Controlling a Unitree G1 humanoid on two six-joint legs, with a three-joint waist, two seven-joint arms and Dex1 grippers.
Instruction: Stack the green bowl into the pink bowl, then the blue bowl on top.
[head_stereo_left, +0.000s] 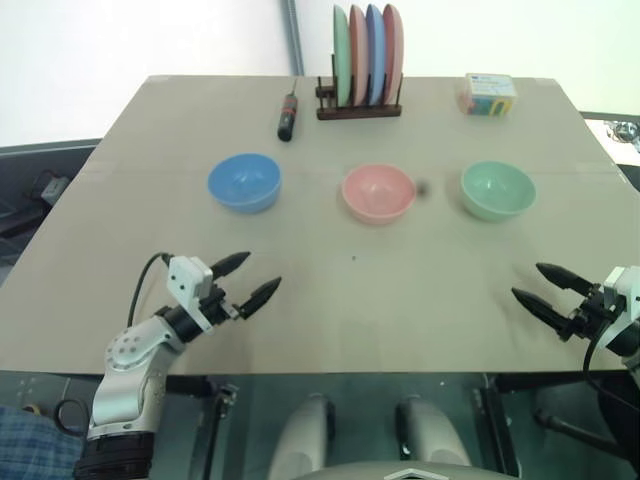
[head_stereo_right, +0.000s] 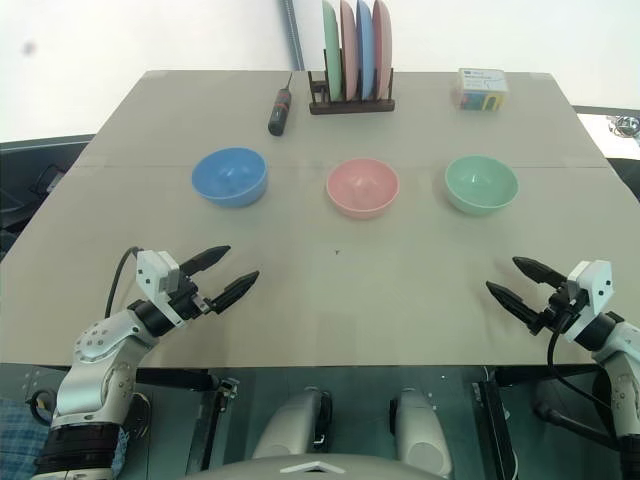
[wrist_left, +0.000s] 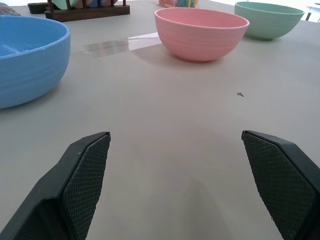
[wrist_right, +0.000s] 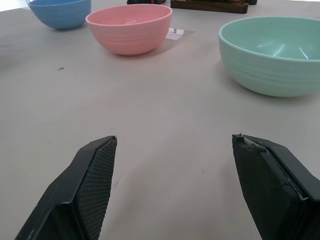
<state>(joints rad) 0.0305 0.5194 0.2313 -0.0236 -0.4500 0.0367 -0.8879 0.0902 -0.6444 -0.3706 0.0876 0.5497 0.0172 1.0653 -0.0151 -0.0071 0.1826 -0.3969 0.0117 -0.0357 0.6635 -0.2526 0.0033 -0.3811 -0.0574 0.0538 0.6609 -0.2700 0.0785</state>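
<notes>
Both grippers, left gripper (head_stereo_left: 248, 279) and right gripper (head_stereo_left: 540, 285), hang open and empty; the smooth mint-green plastic bowl (head_stereo_left: 497, 189) sits just beyond the right jaws, where a careless rim pinch might tip it.

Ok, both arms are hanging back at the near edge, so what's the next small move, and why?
Probably reach the right gripper forward to the green bowl. All three bowls sit apart in a row, nothing stacked yet, and green goes first into the pink bowl. Green is on the right side, straight ahead of that gripper, whose fingers are open and empty.
</notes>
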